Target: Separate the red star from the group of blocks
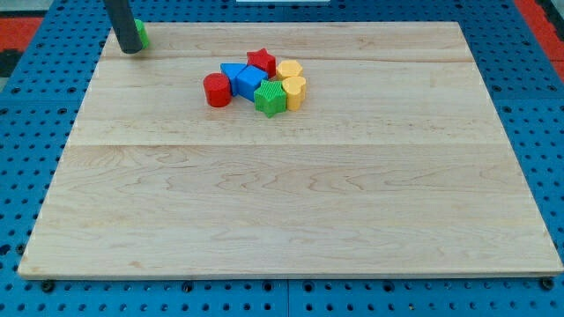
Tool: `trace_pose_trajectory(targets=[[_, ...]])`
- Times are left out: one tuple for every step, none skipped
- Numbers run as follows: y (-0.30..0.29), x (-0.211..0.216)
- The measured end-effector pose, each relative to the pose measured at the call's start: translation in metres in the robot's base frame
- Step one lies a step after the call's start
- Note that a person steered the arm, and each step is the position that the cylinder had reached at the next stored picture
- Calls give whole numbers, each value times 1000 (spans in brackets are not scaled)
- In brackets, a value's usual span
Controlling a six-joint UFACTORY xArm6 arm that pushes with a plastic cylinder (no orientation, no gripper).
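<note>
The red star (pixel 261 60) sits at the top of a tight cluster of blocks near the board's top middle. It touches a blue block (pixel 244 79) below left and a yellow block (pixel 289 69) at its right. A second yellow block (pixel 295 91), a second blue block, a green star (pixel 270 98) and a red cylinder (pixel 217 90) complete the cluster. My tip (pixel 129 49) rests at the board's top left corner, far left of the cluster, against a green block (pixel 141 33) partly hidden behind the rod.
The wooden board (pixel 291 202) lies on a blue pegboard surface (pixel 26 106). The rod enters from the view's top left.
</note>
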State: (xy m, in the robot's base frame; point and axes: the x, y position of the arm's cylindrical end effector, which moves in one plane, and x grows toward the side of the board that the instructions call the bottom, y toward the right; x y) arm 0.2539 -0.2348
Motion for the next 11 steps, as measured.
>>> trace_pose_trajectory(targets=[[-3, 0], [-1, 4], [-6, 58], [-21, 81], [-21, 90], [-18, 109], [-14, 108], [-10, 99], [1, 79], [55, 43], [115, 4]])
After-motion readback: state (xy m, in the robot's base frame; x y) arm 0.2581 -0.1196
